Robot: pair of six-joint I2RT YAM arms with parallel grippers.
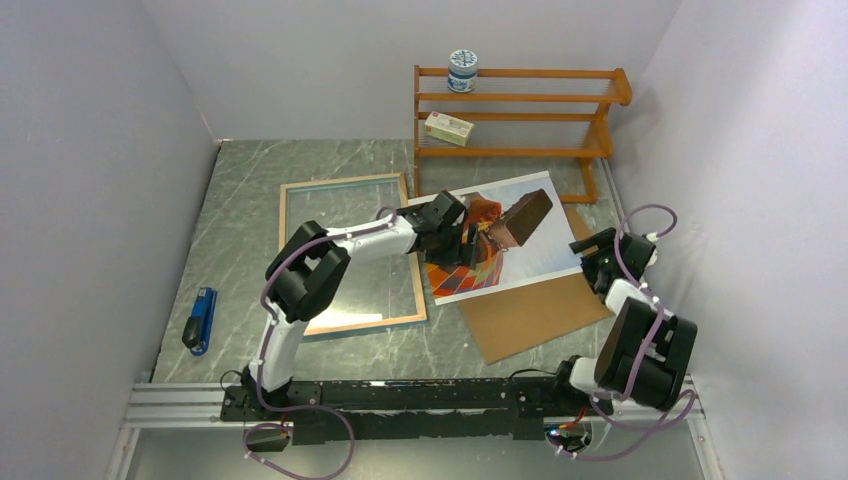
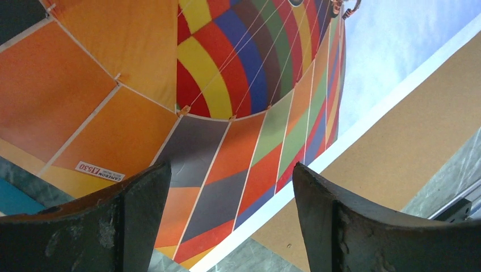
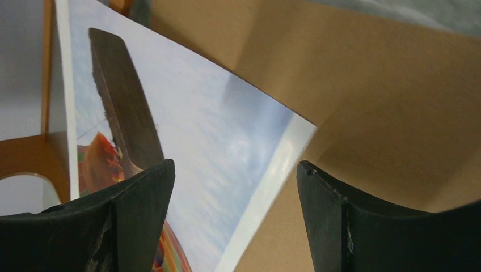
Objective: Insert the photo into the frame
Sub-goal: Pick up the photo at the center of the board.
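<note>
The photo lies face up at centre right of the top view. Most of it rests on the brown board, the rest on the tabletop. The frame lies flat at centre left, wood rim up, its right rim just beside the photo's left corner.

The left end effector hangs over the photo's left half with its jaws apart. In its wrist view both fingers straddle the coloured balloon panels and grip nothing. Whether they touch the paper cannot be told. The right end effector sits at the photo's right edge, also open and empty. Its wrist view shows the white-bordered corner between its jaws, with the board behind.

The coming move turns on direction and angle. The frame lies to the left of the photo, on the left arm's side, so that arm is the nearer one for carrying the print across. The photo's long axis runs roughly left to right, rising slightly toward the right. The frame's long axis runs top to bottom. The print probably needs about a quarter turn before it drops inside the rim.
</note>
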